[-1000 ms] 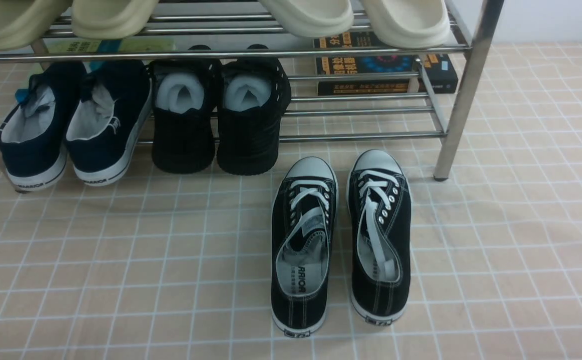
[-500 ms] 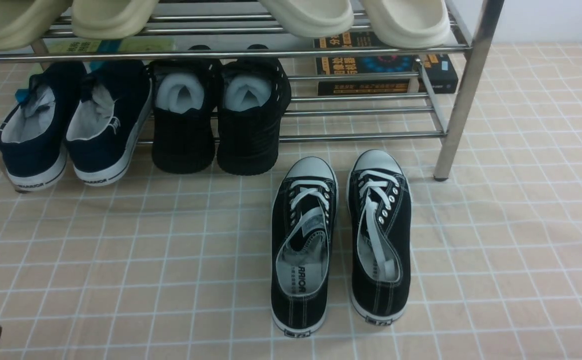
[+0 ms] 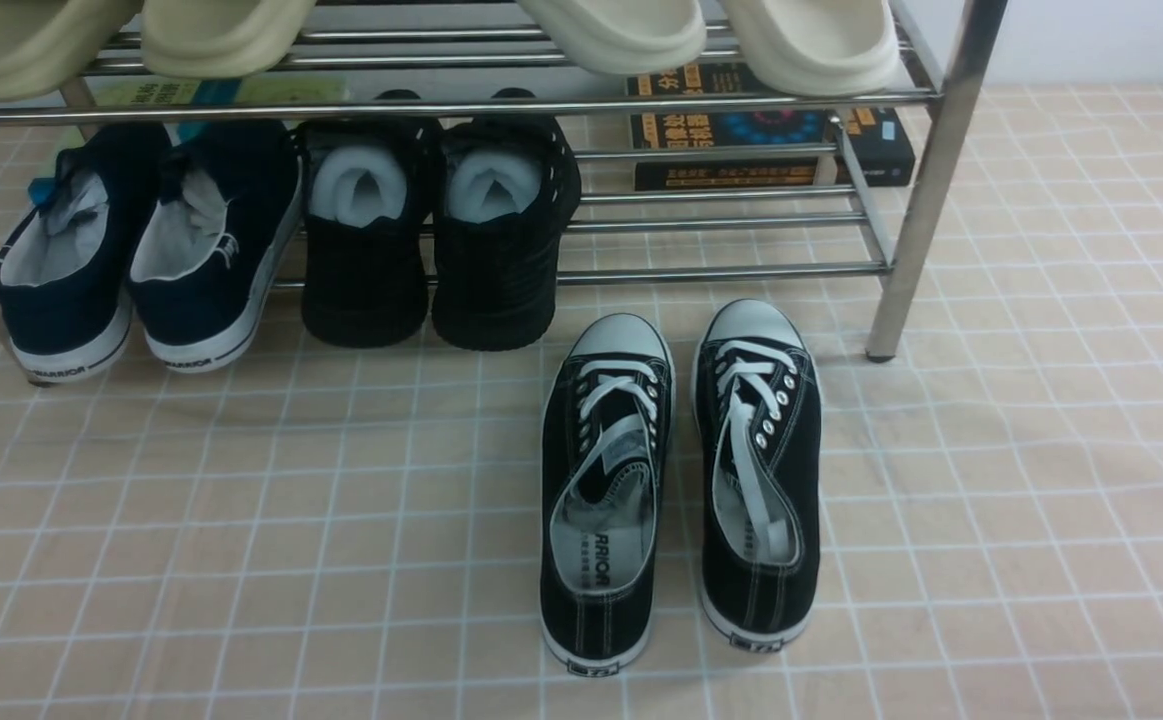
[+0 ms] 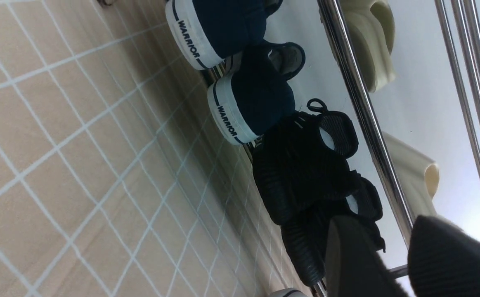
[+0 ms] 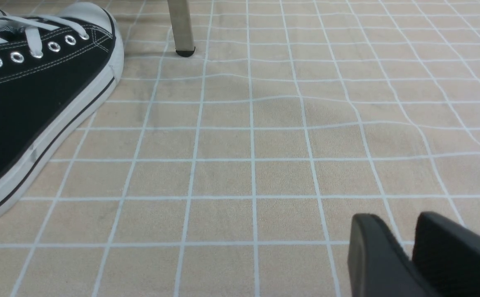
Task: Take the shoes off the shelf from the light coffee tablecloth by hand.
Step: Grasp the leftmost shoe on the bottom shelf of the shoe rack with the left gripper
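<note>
Targeting the navy slip-on shoes (image 3: pixel 196 300): they sit on the lower tier of the shelf (image 3: pixel 926 180), heels out, well ahead of the left gripper (image 4: pixel 382 235), long axis running straight away from its jaws, under the upper bar. Left jaws are parted and empty. Right gripper (image 5: pixel 400 235) is narrowly parted and empty, low over the light coffee tablecloth (image 3: pixel 341 520) near the black lace-up sneakers (image 3: pixel 596 610), with the black mesh shoes (image 3: pixel 501 270) between it and the target. Left arm is nearer; my call is a heel-end grab.
</note>
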Controlling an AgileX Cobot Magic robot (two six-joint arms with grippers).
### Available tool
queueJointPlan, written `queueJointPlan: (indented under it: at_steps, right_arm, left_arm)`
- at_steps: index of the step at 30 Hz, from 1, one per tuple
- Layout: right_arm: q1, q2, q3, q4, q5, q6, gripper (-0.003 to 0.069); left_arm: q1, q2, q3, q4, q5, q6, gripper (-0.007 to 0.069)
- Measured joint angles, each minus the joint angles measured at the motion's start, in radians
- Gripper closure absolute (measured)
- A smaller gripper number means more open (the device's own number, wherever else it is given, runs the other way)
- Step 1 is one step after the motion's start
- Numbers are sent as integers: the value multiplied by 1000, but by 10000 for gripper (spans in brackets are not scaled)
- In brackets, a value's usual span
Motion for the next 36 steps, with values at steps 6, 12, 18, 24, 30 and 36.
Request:
queueJointPlan:
  at_steps: [6,12,18,24,30,36]
  right_arm:
    - [0,0,0,0,0,0,484]
    - [0,0,0,0,0,0,475]
    - [0,0,0,0,0,0,470]
    - [0,0,0,0,0,0,466]
    - [0,0,0,0,1,0,456]
    - [0,0,0,0,1,0,453]
  left_arm:
    - [0,0,-68,51,66,51,540]
    - [0,149,-367,125,503,201,624]
    - [0,600,-677,133,1040,551,624]
    - [0,960,-932,175,1098,704,624]
    - [115,1228,-1234,184,1103,782,620]
    - [290,1489,-1481,-81,1123,984,614]
